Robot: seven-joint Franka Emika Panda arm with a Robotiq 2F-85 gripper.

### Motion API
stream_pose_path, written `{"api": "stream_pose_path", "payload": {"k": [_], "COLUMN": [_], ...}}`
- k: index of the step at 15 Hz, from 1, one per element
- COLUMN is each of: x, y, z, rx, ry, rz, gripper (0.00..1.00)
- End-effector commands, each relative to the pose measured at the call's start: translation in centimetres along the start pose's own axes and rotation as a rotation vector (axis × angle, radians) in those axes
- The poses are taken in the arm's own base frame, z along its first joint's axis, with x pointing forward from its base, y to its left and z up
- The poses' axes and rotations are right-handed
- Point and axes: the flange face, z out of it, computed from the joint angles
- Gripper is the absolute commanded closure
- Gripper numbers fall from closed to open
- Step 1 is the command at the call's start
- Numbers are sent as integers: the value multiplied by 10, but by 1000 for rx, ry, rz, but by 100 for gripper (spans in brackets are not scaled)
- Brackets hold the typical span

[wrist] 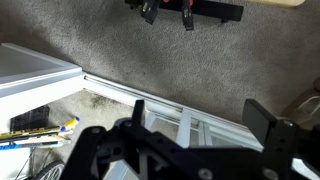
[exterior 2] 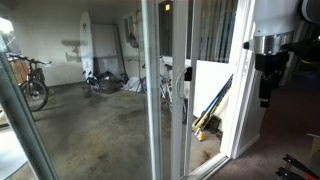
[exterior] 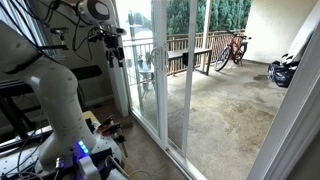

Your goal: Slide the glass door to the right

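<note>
Gripper (exterior: 113, 52) hangs at upper left of the frame (jaws spread, holding nothing), near the glass door (exterior: 158, 90).

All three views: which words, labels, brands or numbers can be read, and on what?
None can be read.
The glass door, robot arm and bicycle show no legible text.
Any print on the coloured sticks in the wrist view is too blurred to read.
</note>
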Motion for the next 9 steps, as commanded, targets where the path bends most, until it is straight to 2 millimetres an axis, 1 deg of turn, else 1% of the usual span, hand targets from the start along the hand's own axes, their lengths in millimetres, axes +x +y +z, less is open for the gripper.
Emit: {"api": "stream_pose_path", "payload": {"k": [1,5,9], "x": [30,55,74], "y": [-25,-43,-49], "z": [0,8,18], "rx": [-6,18,57], "ry": [56,90,80], "rz": [70,137,168], "gripper": [0,0,0]}}
